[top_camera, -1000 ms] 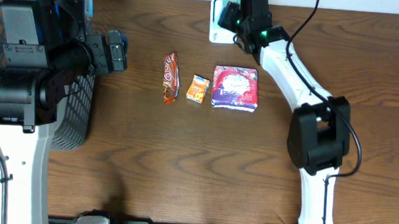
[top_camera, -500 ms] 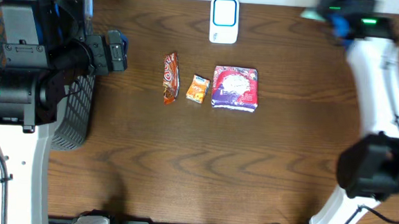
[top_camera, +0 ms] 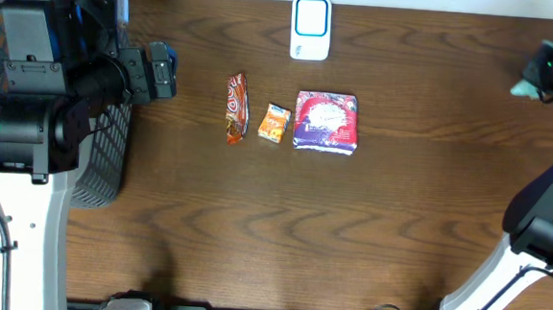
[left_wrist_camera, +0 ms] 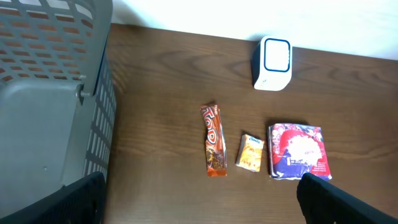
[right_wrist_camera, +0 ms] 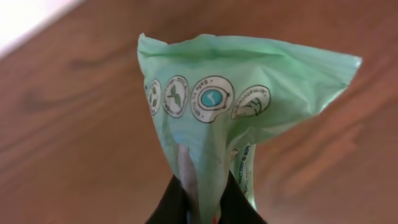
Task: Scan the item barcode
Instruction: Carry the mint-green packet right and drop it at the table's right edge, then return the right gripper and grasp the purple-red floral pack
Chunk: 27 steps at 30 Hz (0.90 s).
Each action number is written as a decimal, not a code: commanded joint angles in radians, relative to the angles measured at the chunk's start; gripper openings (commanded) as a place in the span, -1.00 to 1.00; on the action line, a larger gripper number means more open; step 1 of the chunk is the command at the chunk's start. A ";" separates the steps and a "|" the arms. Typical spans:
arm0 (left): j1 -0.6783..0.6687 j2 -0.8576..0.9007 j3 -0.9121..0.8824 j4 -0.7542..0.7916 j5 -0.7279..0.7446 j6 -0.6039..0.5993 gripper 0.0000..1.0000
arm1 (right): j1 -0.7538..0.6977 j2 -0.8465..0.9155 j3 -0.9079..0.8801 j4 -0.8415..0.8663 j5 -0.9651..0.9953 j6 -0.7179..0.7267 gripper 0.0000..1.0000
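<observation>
At the table's right edge: a pale green crinkled plastic packet [top_camera: 524, 89] hangs in the right gripper [right_wrist_camera: 200, 200], over the dark brown wooden table [top_camera: 253, 221].
Right jaws: clamped on the packet's gathered lower end, black fingers [right_wrist_camera: 168, 202] pinching it from both sides.
Packet's long axis: runs straight out from the fingers along the gripper's own reach, with the broad flared end farthest from them.
Packet's face: a row of round printed emblems shows to the wrist camera; no barcode can be made out there.
Scanner: a white upright box with a blue-ringed window [top_camera: 310, 27] stands at the table's far edge, well apart from the packet and off to the robot's left of it.
Deciding relation: the packet has already been at the scanner and been carried away from it to the right.
Nearer arm: the right, which already holds the item; the left is across the table.
Left gripper [top_camera: 164, 71]: jaws wide apart and empty, hovering beside the grey mesh plastic basket [left_wrist_camera: 50, 93].
Row on the table: a long red-and-orange bar wrapper [top_camera: 235, 107], a small orange sachet [top_camera: 275, 122] and a square red, white and purple pack [top_camera: 327, 122], side by side just in front of the scanner.
Count: one scanner, one basket, three items lying on the table, one item in hand, two arms.
</observation>
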 commanded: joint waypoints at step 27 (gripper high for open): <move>0.004 -0.002 0.003 0.000 0.005 0.002 0.96 | 0.211 -0.152 -0.093 -0.401 -0.675 -0.067 0.99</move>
